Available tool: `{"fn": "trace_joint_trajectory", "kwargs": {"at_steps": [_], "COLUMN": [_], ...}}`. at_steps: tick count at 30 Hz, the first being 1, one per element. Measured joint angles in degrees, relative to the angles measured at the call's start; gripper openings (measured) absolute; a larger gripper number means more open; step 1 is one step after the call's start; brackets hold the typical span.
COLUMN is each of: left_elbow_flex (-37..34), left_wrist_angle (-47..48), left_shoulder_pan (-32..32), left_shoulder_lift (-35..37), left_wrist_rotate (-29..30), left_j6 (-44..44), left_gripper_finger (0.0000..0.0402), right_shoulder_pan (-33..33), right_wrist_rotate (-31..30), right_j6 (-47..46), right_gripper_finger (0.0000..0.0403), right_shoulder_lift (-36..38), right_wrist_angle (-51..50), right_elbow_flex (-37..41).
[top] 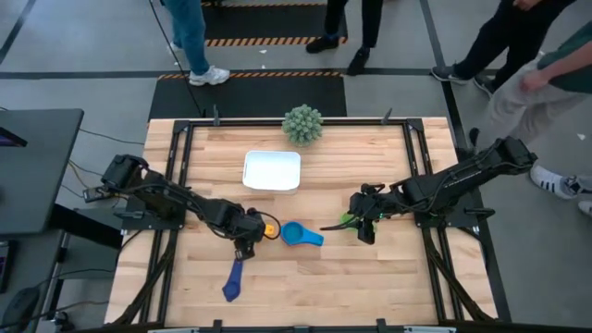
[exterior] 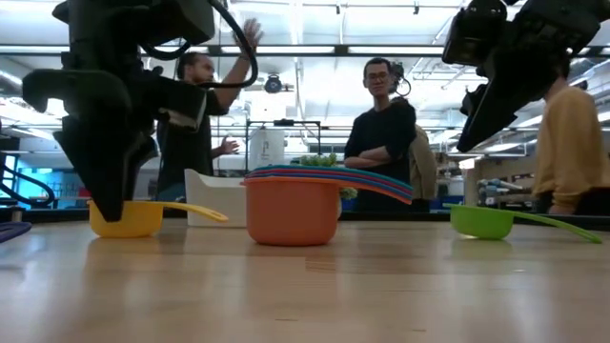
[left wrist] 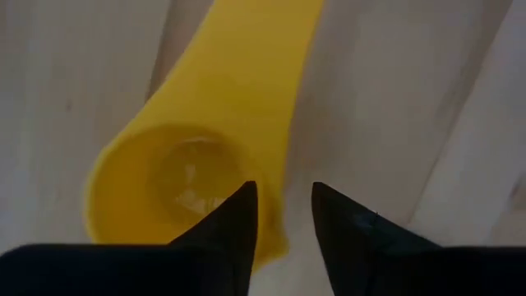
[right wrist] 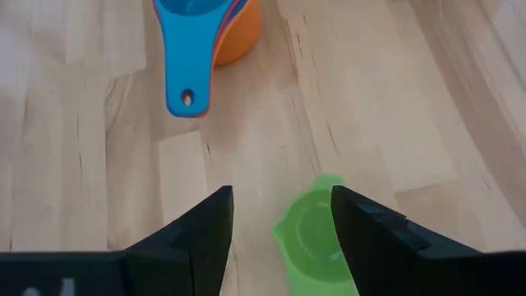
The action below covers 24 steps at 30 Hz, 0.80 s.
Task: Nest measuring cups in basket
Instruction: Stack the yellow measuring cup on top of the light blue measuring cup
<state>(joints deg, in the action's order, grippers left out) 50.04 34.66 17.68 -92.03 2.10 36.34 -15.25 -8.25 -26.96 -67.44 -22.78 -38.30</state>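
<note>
1. The navy measuring cup (top: 232,280) lay at the lower left of the high view, on the wooden table (top: 305,287), apart from the other cups.
2. The left gripper (top: 244,242) stood left of centre in the high view, pointed down at the table. In the left wrist view its fingers (left wrist: 234,222) stood a little apart, astride the rim of the yellow measuring cup (left wrist: 193,177); whether they pressed on the rim could not be told.
3. In the low view the yellow measuring cup sat on the table at the left of the frame, with the left gripper directly above it.
4. The nested stack of cups (top: 298,234) stood at the centre of the high view, just right of the left gripper. The light blue cup (right wrist: 187,49) lay on top; the orange cup (exterior: 293,208) formed the bottom.
5. The basket (top: 272,171) stood above the stack in the high view, at upper centre, with no cup in it.
6. The spiky ball plant (top: 302,124) stood above the basket at the table's top edge.
7. The green measuring cup (top: 347,222) lay right of centre in the high view, beside the right gripper (top: 367,225).
8. The right gripper's jaws stood apart and held nothing; in the right wrist view the green cup showed between the fingers (right wrist: 205,238), below them on the table.
9. People stood beyond the table in the low view.
</note>
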Motion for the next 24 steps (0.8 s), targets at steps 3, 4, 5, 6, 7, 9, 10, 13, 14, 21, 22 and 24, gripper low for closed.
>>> {"fn": "trace_joint_trajectory", "kwargs": {"at_steps": [3, 4, 5, 6, 7, 9, 10, 13, 14, 21, 22, 24], "left_elbow_flex": [0.2, 0.2, 0.2, 0.2, 0.3, 0.4, 0.5, 1.7, 2.4, 10.6, 11.5, 13.5], "left_wrist_angle": [0.4, 0.1, -0.4, -0.7, -1.0, -0.8, -0.9, 1.1, 2.4, 12.0, 12.3, 14.9], "left_shoulder_pan": [-0.1, -0.1, 0.0, 0.0, 0.0, 0.0, 0.0, 0.0, 0.0, -0.2, -0.3, -0.7], "left_shoulder_lift": [0.0, 0.0, 0.0, 0.0, 0.0, 0.5, 0.8, 1.4, 1.9, 2.2, 2.2, 2.2], "left_wrist_rotate": [0.0, -0.1, -0.4, -0.5, -0.4, -0.5, -0.5, -0.6, -0.5, -0.2, 0.0, 1.1], "left_j6": [1.6, 2.0, 2.0, 2.1, 2.1, 2.0, 2.0, 0.6, -0.2, -6.9, -7.0, -6.8], "left_gripper_finger": [0.0082, 0.0069, 0.0055, 0.004, 0.0025, 0.0013, 0.0013, 0.0014, 0.0013, 0.0012, 0.0011, 0.0011], "right_shoulder_pan": [0.0, 0.0, 0.0, 0.0, 0.0, 0.0, 0.0, 0.1, 0.0, 0.2, 0.2, 0.2], "right_wrist_rotate": [0.0, 0.0, 0.0, 0.0, 0.0, 0.0, 0.0, 0.3, 0.4, 0.4, 0.4, 0.3], "right_j6": [0.1, 0.1, 0.1, 0.1, 0.0, -0.4, -0.7, -1.4, -1.4, -2.0, -2.0, -2.0], "right_gripper_finger": [0.0213, 0.0213, 0.0213, 0.0213, 0.0213, 0.0213, 0.0213, 0.0213, 0.0213, 0.0213, 0.0213, 0.0213], "right_shoulder_lift": [0.0, 0.0, 0.0, 0.0, 0.0, 0.0, 0.0, 0.0, 0.0, 0.1, 0.1, 0.1], "right_wrist_angle": [0.1, 0.2, 0.3, 0.2, 0.2, 0.1, 0.0, -0.2, -0.3, -1.8, -1.8, -1.8], "right_elbow_flex": [0.0, 0.0, 0.0, 0.0, 0.0, 0.0, 0.0, 0.0, 0.0, 0.0, 0.0, 0.0]}}
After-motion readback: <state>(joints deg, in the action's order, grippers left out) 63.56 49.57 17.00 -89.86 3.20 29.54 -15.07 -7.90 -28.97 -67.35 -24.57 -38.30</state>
